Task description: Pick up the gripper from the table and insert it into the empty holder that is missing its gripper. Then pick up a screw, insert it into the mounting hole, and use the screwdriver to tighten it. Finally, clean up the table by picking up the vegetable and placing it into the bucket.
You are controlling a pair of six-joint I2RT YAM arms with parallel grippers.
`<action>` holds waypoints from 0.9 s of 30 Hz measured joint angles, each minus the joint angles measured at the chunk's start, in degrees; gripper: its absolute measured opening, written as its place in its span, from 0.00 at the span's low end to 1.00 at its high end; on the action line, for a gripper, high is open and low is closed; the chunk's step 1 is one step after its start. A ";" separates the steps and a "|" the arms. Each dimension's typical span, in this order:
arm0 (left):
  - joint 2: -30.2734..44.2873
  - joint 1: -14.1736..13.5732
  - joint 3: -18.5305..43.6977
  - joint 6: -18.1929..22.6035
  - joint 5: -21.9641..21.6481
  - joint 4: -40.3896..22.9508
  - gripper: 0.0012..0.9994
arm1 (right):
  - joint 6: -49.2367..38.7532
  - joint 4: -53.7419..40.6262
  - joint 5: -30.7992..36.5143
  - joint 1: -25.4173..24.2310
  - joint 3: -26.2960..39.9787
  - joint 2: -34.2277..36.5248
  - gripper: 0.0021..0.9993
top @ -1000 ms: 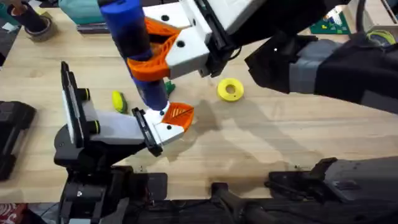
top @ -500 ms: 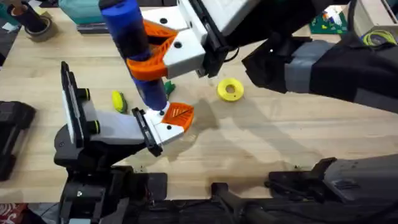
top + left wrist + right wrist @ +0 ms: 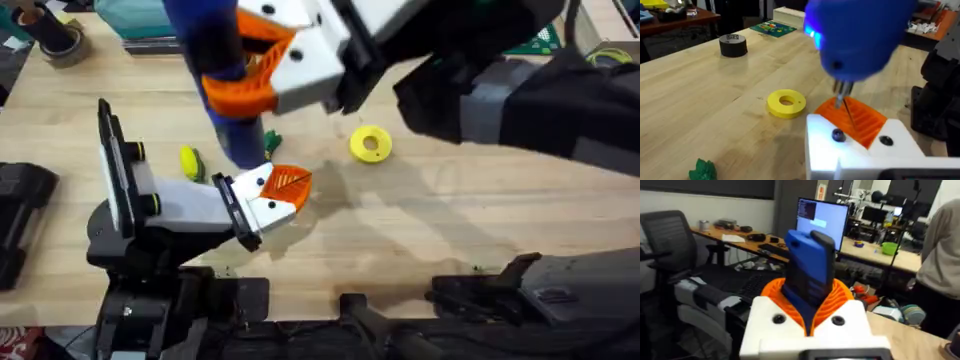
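Note:
My right gripper [image 3: 250,75] is shut on the blue screwdriver [image 3: 215,50], which stands upright between its orange pads [image 3: 840,297]. The thin bit [image 3: 842,97] hangs just over the white holder [image 3: 850,150] at the tip of my left gripper [image 3: 262,200]. The orange ribbed gripper [image 3: 860,120] sits in that holder, and a dark screw [image 3: 838,135] rests in the holder's face beside a second hole [image 3: 885,141]. The green vegetable [image 3: 270,143] lies on the table [image 3: 450,220] just behind the holder. The bucket is out of view.
A yellow flat ring [image 3: 370,143] lies right of the holder. A black tape roll [image 3: 60,40] sits near the back edge. A small yellow-green piece [image 3: 190,162] lies by the left arm. The right arm's dark body spans the upper right.
The right gripper has risen with the screwdriver, lifting the bit up off the holder. The left arm and holder have stayed put.

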 joint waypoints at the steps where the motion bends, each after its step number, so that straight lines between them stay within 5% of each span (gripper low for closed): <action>1: 0.00 -0.01 0.00 0.01 0.01 0.00 0.00 | 1.60 -0.16 -0.93 -0.54 1.23 0.01 0.02; 11: 0.00 0.00 0.00 0.01 0.01 0.00 0.00 | 11.95 -7.94 -7.43 -3.03 20.91 0.04 0.02; 27: 0.00 0.00 0.00 0.01 0.00 0.00 0.00 | 12.50 -9.59 -9.24 -1.36 21.74 0.04 0.02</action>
